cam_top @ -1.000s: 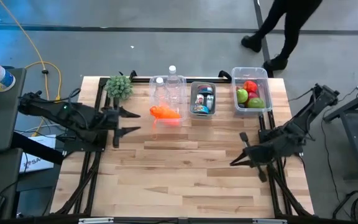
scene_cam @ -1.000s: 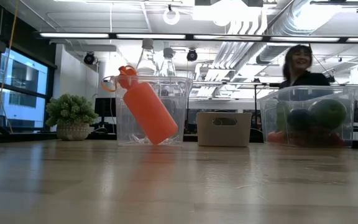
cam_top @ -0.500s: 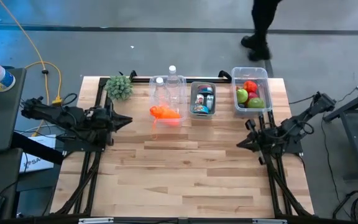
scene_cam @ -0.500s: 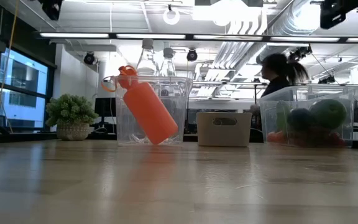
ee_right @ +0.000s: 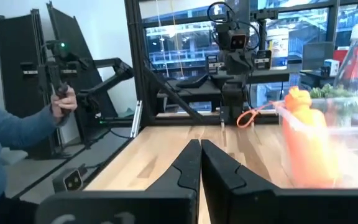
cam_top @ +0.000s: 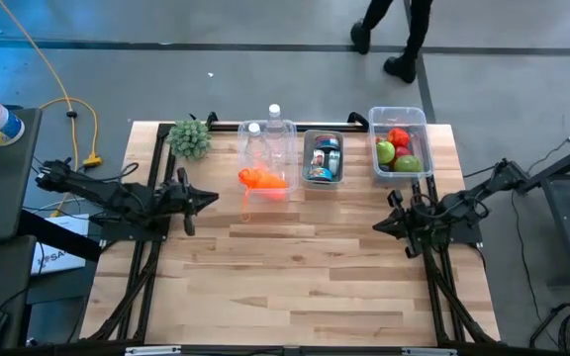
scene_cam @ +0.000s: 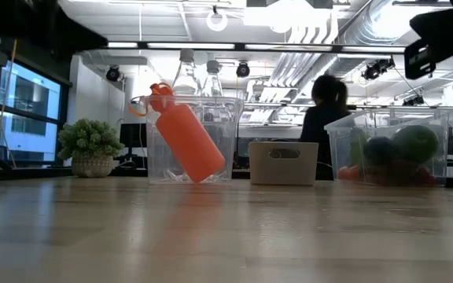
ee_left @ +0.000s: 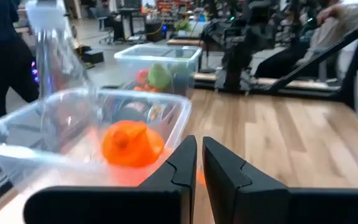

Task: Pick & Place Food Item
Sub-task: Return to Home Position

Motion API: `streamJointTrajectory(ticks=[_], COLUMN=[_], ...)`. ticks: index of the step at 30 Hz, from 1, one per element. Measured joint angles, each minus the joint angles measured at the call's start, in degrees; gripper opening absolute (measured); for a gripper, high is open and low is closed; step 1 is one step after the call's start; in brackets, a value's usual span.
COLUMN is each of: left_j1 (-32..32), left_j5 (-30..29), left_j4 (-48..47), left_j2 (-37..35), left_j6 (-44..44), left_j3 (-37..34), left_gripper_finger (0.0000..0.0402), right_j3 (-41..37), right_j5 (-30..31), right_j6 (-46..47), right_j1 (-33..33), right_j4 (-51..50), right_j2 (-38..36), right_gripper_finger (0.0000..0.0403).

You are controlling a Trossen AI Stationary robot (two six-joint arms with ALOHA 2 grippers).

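High view: we judge the return-to-home step to be in hand. The orange bottle lies inside the left transparent bin, the left gripper hangs near that bin on its left, and the right gripper is well apart from it on its right. Low view: the bottle leans tilted within the bin, its cap up by the rim. Left wrist view: the fingers stand together on nothing, facing the bin, with the bottle showing orange through its wall. Right wrist view: the fingers there are likewise together and empty, with the bin farther off across the table. The next move, we judge, calls only for folding both arms to rest, clear of the bin's walls, with nothing left to grasp.
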Motion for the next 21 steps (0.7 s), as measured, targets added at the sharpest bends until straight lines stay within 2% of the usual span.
streamJointTrajectory(ticks=[8, 11, 15, 21], left_j1=[3.6, 5.1, 7.4, 13.2], left_j5=[1.4, 4.9, 10.6, 18.9], left_j4=[10.4, 11.2, 12.4, 19.6], left_j2=[-0.1, -0.2, -0.2, -0.1], left_j6=[-0.7, 0.0, 4.2, 3.0], left_j3=[-9.3, -10.1, -11.7, -16.7], left_gripper_finger=[0.0021, 0.0021, 0.0021, 0.0021], right_j3=[-1.9, -1.9, -1.9, -2.0], right_j5=[0.2, 0.7, 4.4, 6.5], right_j6=[1.1, 1.1, 1.0, 0.7], right_j1=[0.0, 0.0, 0.0, 0.0], right_j4=[0.3, 0.3, 1.3, 1.0], right_j2=[-0.6, -0.6, -0.6, -0.5], right_gripper_finger=[0.0001, 0.0001, 0.0001, 0.0001])
